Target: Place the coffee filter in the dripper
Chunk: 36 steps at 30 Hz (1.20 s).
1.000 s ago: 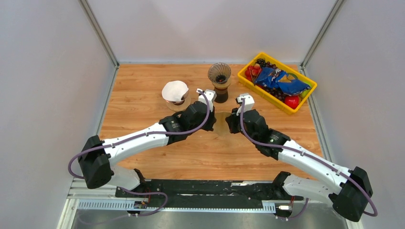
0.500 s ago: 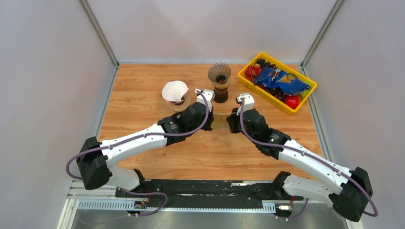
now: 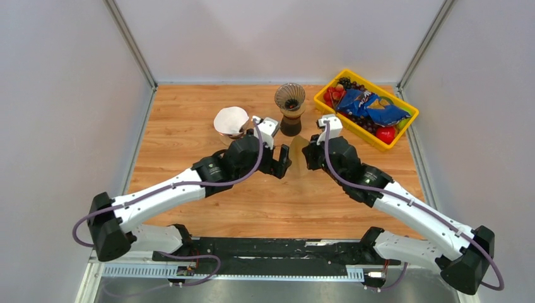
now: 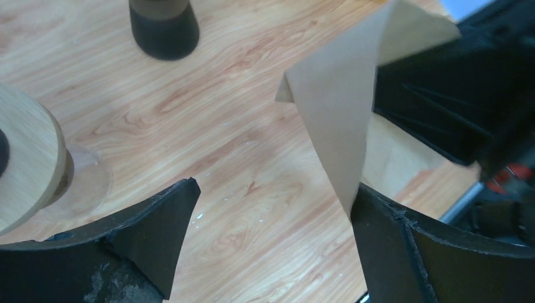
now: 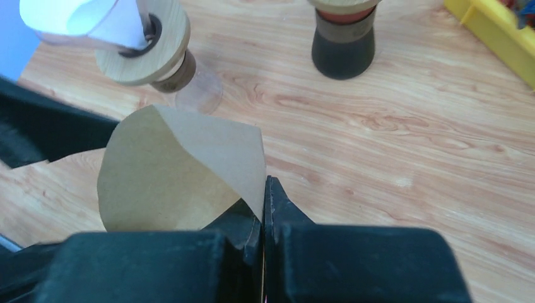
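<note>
My right gripper is shut on the corner of a brown paper coffee filter, which fans out to its left above the wooden table. My left gripper is open beside it. The filter stands against the inner face of its right finger, with a wide gap to the other finger. In the top view both grippers, left and right, meet at mid-table. The dripper, an empty ribbed glass cone on a dark base, stands just behind them; its base shows in both wrist views.
A second glass stand with a wooden collar holds a white paper filter, left of the dripper and close to my left wrist. A yellow bin with fruit and a blue bag sits at the back right. Grey walls enclose the table.
My left gripper was shut on the filter and has opened wide, letting go of it. The left arm has risen slightly; the right gripper keeps its hold and has shifted slightly forward.
</note>
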Each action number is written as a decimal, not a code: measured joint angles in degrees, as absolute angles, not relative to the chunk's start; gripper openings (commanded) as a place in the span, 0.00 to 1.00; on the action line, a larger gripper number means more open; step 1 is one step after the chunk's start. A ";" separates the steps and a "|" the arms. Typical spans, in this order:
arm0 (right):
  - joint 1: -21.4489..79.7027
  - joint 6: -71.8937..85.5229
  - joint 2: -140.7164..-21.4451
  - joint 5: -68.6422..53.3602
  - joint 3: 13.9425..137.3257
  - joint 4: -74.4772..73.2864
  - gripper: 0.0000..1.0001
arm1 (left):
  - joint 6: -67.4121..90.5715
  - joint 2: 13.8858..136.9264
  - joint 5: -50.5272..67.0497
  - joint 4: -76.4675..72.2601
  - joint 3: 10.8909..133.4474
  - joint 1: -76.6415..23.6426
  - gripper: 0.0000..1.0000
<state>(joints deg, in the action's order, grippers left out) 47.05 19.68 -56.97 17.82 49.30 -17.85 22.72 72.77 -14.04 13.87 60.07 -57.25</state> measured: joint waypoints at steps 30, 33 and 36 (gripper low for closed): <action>31.90 15.38 -99.85 11.49 97.95 -29.91 0.00 | 20.58 36.84 -35.31 0.99 37.34 -57.25 1.00; 30.96 14.33 -103.96 11.64 101.95 -31.94 0.00 | 20.45 36.84 -36.32 0.95 36.91 -57.25 1.00; 30.02 13.32 -107.13 11.97 105.71 -33.95 0.00 | 20.40 36.97 -36.91 1.02 36.42 -57.25 1.00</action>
<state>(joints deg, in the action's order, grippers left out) 30.02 13.32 -107.13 11.97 105.71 -33.95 20.40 36.97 -36.91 1.02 36.42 -57.25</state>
